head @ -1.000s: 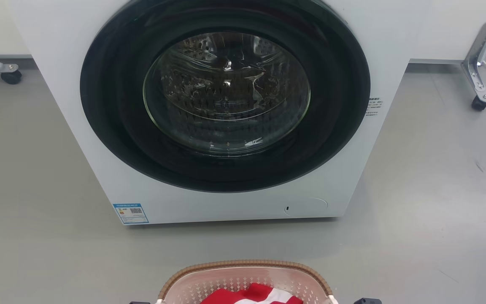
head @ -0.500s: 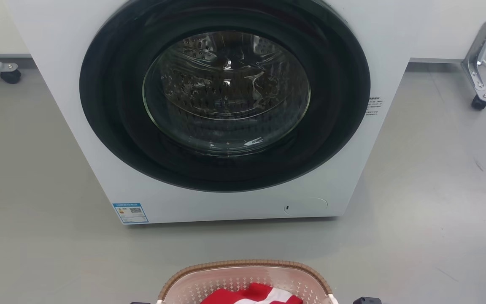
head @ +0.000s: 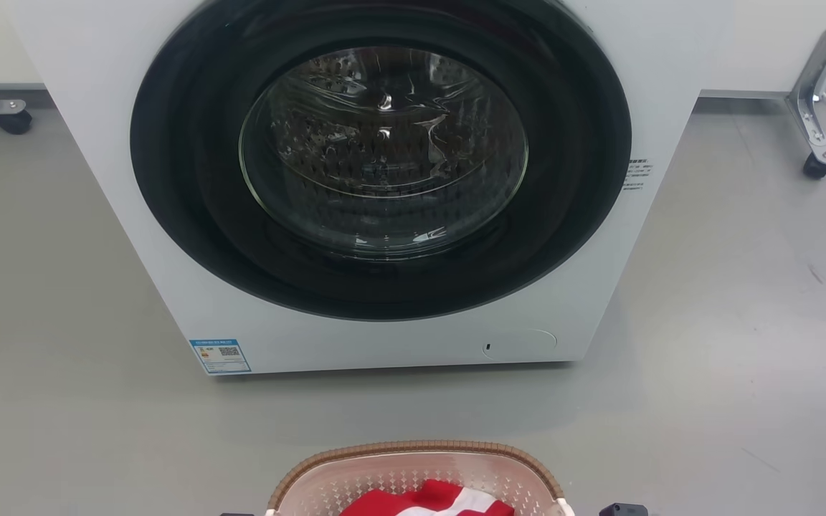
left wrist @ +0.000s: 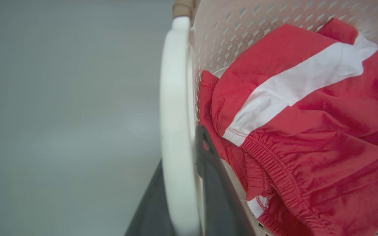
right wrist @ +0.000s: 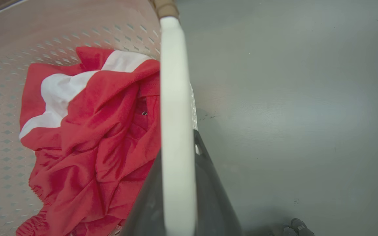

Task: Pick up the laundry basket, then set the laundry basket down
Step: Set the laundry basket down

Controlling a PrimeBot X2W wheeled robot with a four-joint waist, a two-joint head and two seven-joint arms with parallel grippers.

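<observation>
The pale pink perforated plastic laundry basket (head: 413, 459), rounded-rectangular with a brown woven-look rim, sits between the two grippers, one at each of its two white side handles. The left gripper (left wrist: 182, 154) closes its two dark fingers narrowly on one white handle (left wrist: 176, 98), one finger outside the basket wall and one inside it. The right gripper (right wrist: 177, 150) clamps the other white handle (right wrist: 176, 82) in the same way, with a dark finger on each side of the bar. Whether the basket rests on the smooth grey floor (head: 743, 322) or hangs clear of it cannot be told.

Inside the basket, on the inner side of each gripper, lies one crumpled red fabric garment with a broad white band (left wrist: 307, 131), its elastic hem just beside the left gripper's inner finger.

Beyond both grippers, well apart from the basket, stands one white front-loading washing machine (head: 384, 344) with a round dark glass door, shut. One blue label (head: 219, 356) sits at its lower corner. Two black castor wheels (head: 13, 122) (head: 814, 166) stand on the floor, one to either side of the machine.
</observation>
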